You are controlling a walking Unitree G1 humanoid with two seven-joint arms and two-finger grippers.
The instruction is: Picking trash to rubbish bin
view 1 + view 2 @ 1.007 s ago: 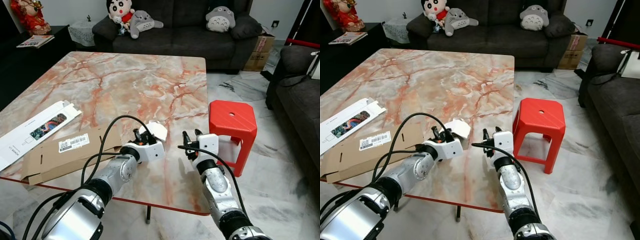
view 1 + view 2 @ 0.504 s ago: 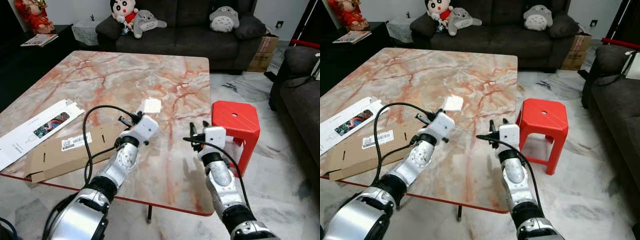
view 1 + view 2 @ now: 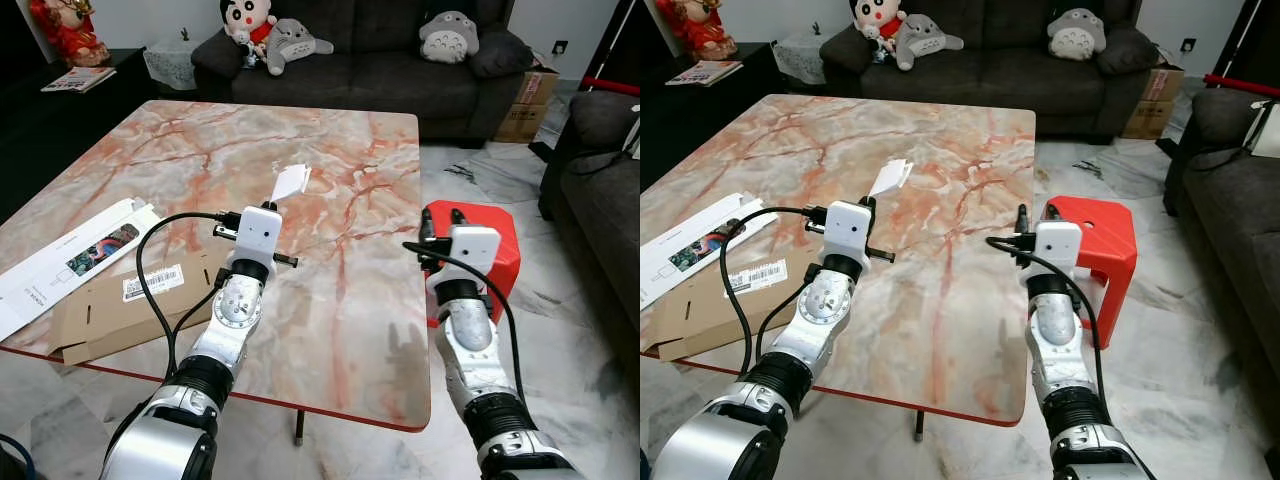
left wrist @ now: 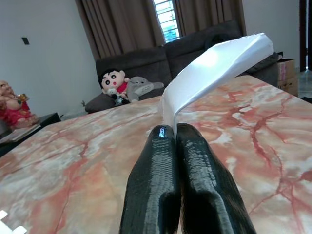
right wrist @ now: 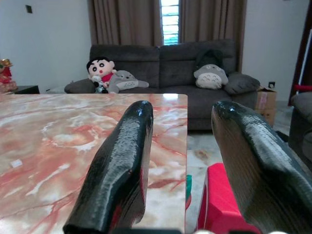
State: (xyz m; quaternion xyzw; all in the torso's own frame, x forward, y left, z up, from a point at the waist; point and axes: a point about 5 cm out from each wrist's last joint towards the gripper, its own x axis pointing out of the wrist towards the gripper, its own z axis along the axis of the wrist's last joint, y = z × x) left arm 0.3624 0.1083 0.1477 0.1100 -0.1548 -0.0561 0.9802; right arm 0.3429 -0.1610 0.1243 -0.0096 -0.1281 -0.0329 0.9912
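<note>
Left gripper (image 4: 173, 129) pinches a thin bent white paper scrap (image 4: 217, 66) above the glossy veined marble table (image 3: 340, 190); right gripper (image 5: 183, 117) spread, empty.

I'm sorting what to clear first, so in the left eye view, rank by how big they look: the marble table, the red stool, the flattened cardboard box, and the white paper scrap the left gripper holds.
1. marble table
2. flattened cardboard box
3. red stool, partly hidden by the right arm, so its rank against the cardboard is unsure
4. white paper scrap, pinched in the left gripper
</note>
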